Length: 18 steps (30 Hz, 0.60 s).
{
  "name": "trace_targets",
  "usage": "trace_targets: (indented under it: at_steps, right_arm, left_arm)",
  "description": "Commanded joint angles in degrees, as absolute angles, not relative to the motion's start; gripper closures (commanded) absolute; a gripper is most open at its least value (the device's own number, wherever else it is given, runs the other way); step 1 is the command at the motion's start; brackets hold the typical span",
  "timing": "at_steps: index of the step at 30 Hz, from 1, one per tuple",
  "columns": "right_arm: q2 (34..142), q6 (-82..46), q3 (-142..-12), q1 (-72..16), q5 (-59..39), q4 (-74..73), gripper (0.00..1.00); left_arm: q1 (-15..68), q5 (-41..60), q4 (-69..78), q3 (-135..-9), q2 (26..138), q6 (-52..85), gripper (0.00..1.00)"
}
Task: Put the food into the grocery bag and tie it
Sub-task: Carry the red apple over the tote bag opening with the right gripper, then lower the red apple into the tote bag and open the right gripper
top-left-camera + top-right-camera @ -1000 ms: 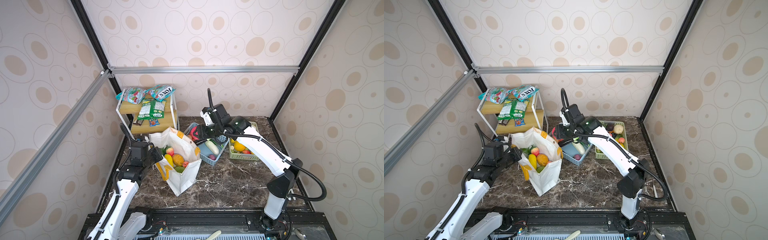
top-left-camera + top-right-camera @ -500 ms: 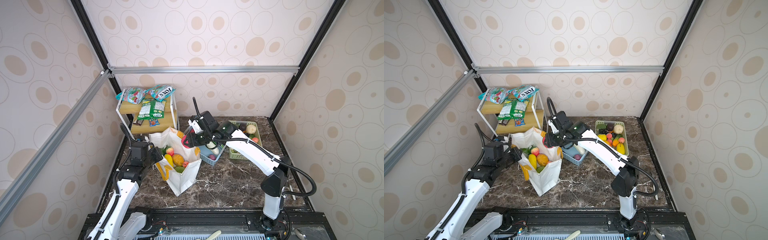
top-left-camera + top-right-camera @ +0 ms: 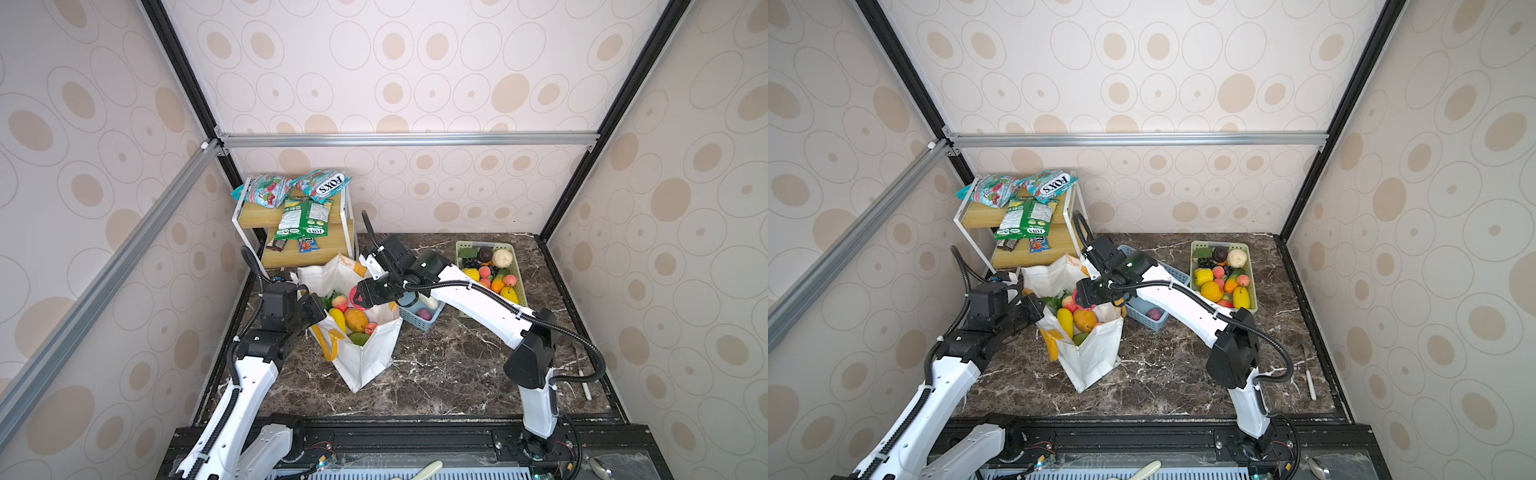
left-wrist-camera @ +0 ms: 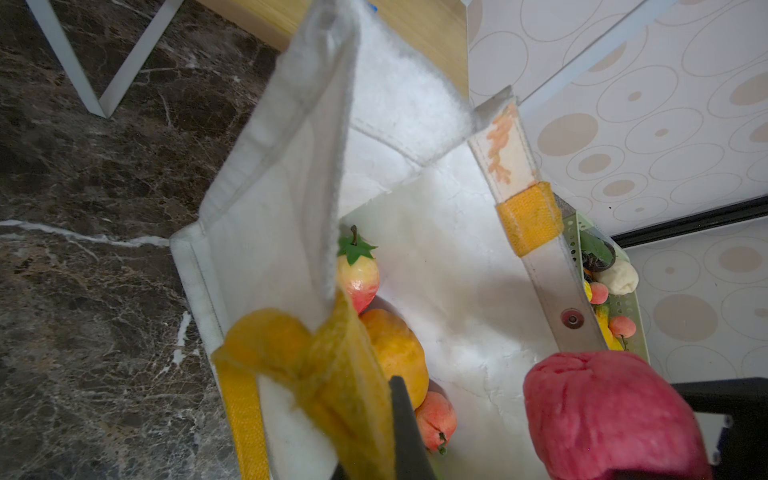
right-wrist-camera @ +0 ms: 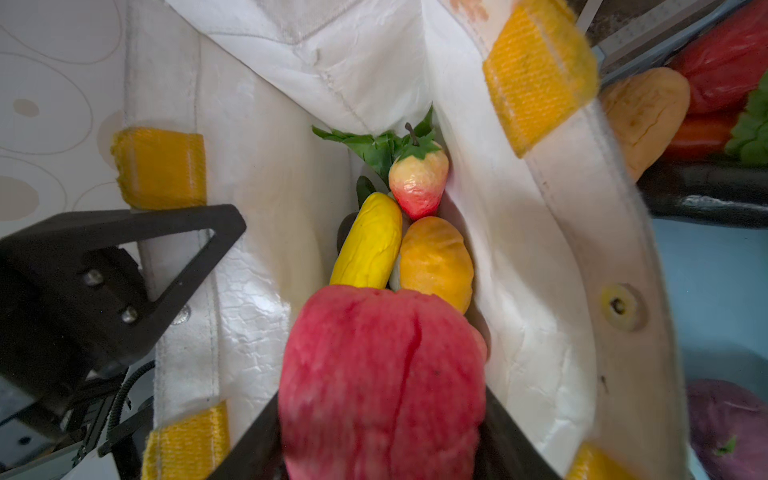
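Note:
The white grocery bag (image 3: 365, 357) (image 3: 1092, 357) stands open left of the table's middle. My left gripper (image 3: 318, 309) (image 4: 374, 399) is shut on its near rim at a yellow handle (image 4: 332, 365) and holds that side open. My right gripper (image 3: 358, 296) (image 5: 380, 432) hangs over the bag's mouth, shut on a large red fruit (image 5: 382, 382) (image 4: 611, 415). Food lies inside the bag: a strawberry (image 5: 417, 183), a yellow piece (image 5: 368, 245) and an orange one (image 5: 436, 262). The left gripper's other finger is hidden behind the handle.
A blue basket (image 3: 419, 322) with a purple piece stands right of the bag, under my right arm. A green basket (image 3: 520, 278) of fruit sits at the back right. A wooden shelf (image 3: 299, 253) with snack packets stands behind the bag. A white utensil (image 3: 585, 384) lies near the right edge.
My right arm has swung left from over the blue basket to the bag's mouth, carrying the red fruit. The left arm and the bag have stayed put.

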<state>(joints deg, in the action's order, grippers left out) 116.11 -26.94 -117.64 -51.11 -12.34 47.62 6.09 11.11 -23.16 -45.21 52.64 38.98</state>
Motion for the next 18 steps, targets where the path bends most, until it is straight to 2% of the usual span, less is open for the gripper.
trace_targets:
  at_steps: [1, 18]
  right_arm:
    - [118.08, -25.69, -120.20, -52.03, -13.16, 48.70, 0.42]
    - [125.89, -21.81, -123.40, -53.77, -12.74, 52.00, 0.42]
  left_arm:
    - [5.65, 11.49, -21.05, -47.11, 53.07, 38.60, 1.00]
    - [5.64, 12.82, -21.30, -46.43, 53.09, 38.50, 1.00]
